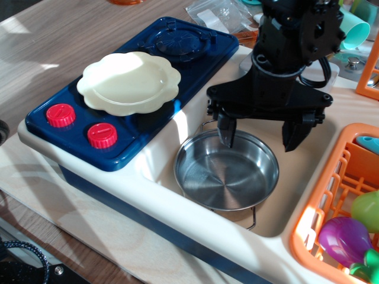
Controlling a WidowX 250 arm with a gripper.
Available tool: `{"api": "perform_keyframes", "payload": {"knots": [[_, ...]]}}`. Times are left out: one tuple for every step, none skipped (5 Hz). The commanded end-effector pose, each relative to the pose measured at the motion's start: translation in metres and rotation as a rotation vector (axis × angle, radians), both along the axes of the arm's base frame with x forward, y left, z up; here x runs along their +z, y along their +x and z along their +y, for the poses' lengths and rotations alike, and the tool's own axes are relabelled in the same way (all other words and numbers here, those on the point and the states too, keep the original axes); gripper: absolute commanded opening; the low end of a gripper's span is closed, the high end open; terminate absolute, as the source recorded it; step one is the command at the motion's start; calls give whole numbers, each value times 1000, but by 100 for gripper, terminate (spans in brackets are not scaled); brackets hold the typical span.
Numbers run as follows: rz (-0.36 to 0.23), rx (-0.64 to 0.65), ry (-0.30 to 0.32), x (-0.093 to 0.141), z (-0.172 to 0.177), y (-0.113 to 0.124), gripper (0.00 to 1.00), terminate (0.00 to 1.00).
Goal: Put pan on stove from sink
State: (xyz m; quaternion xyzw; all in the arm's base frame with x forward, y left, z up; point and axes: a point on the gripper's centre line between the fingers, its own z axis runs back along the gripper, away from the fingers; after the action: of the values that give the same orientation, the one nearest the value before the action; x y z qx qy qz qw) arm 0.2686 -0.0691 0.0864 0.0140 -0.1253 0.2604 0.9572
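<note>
The shiny steel pan [226, 171] with wire loop handles lies flat in the cream sink [272, 219]. My black gripper [260, 135] hangs open over the pan's far rim. Its left finger [227, 130] reaches down just inside the far rim and its right finger [293, 135] hangs outside the rim to the right. It holds nothing. The dark blue stove [142, 118] with two red knobs [102, 135] lies to the left of the sink. A cream scalloped plate [131, 81] covers its near burner. The far burner [176, 40] is bare.
An orange dish rack [331, 201] with a purple and green toy vegetable [346, 239] stands right of the sink. Plastic bags and teal cups lie behind the arm. A wooden tabletop [71, 29] surrounds the toy kitchen.
</note>
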Motion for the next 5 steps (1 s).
{"api": "perform_keyframes", "payload": {"knots": [[-31, -10, -39, -10, -5, 8, 100, 0], [-27, -19, -68, -21, -6, 9, 100, 0], [-28, -12, -80, -33, -7, 4, 100, 0], [-19, -2, -69, -35, -7, 1, 0, 0], [-14, -8, -54, -29, -3, 1, 0, 0]]}}
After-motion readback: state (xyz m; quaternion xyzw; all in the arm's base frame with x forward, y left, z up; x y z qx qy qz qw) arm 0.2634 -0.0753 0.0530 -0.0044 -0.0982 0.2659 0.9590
